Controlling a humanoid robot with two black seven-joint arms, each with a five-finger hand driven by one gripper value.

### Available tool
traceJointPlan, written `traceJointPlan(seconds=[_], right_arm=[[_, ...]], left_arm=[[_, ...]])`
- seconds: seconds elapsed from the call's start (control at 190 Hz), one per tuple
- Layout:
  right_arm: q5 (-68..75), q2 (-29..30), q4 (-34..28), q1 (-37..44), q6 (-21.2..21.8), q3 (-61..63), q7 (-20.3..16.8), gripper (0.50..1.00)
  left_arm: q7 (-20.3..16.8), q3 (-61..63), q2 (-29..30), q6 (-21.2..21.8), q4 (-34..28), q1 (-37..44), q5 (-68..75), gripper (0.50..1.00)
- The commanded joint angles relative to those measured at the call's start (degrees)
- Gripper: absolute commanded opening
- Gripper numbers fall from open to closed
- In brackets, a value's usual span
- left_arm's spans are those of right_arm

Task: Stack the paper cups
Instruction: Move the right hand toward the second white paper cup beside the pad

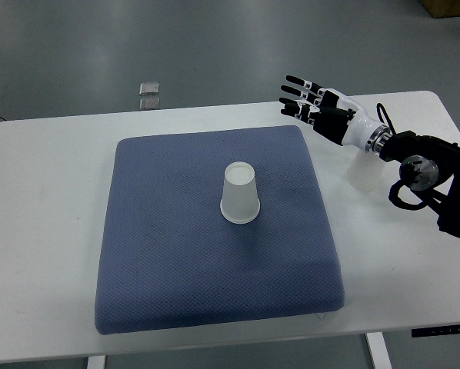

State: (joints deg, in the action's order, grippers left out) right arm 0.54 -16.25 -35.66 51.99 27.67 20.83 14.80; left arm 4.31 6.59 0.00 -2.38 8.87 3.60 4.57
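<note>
Top view: an upturned white paper cup [240, 194] is seen standing mouth-down near the middle of a blue cushion [176, 261], which is laid on a white table [45, 231]. A second, translucent cup [364, 172] is set on the bare table just right of the cushion, partly hidden under the right arm [434, 173]. The right hand [316, 105] is held above the cushion's far right corner, fingers spread wide and nothing grasped.
</note>
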Motion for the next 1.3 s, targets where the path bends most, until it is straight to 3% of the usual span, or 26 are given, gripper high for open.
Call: traceJointPlan(seconds=[0.0,0.3,0.622,0.822,1.16,1.297], right_arm=[[0.0,0.5,0.1,0.0,-0.1,0.0,0.0,0.924],[-0.4,-0.8,0.0,0.0,0.0,-0.2,-0.2,0.924],[-3.7,-7.7,-0.2,1.5,3.2,-0.9,-0.4,0.924],[-14.5,-11.0,-0.5,4.1,5.0,-1.3,-0.4,0.921],[-49.5,-19.9,-3.5,7.7,6.3,-1.3,0.0,0.921],[-56.2,-20.1,-4.4,7.3,6.0,-1.5,-0.4,0.921]], left_arm=[[0.0,0.0,0.0,0.0,0.0,0.0,0.0,1.000],[-0.1,0.1,0.0,0.2,0.1,-0.5,0.0,1.000],[-0.1,0.2,0.0,0.4,0.0,-2.1,-0.1,1.000],[-0.1,0.1,0.0,0.4,0.1,-2.1,0.0,1.000],[-0.1,0.1,0.0,0.4,0.1,-2.1,-0.1,1.000],[-0.1,0.1,0.0,0.5,0.1,-2.1,-0.1,1.000]])
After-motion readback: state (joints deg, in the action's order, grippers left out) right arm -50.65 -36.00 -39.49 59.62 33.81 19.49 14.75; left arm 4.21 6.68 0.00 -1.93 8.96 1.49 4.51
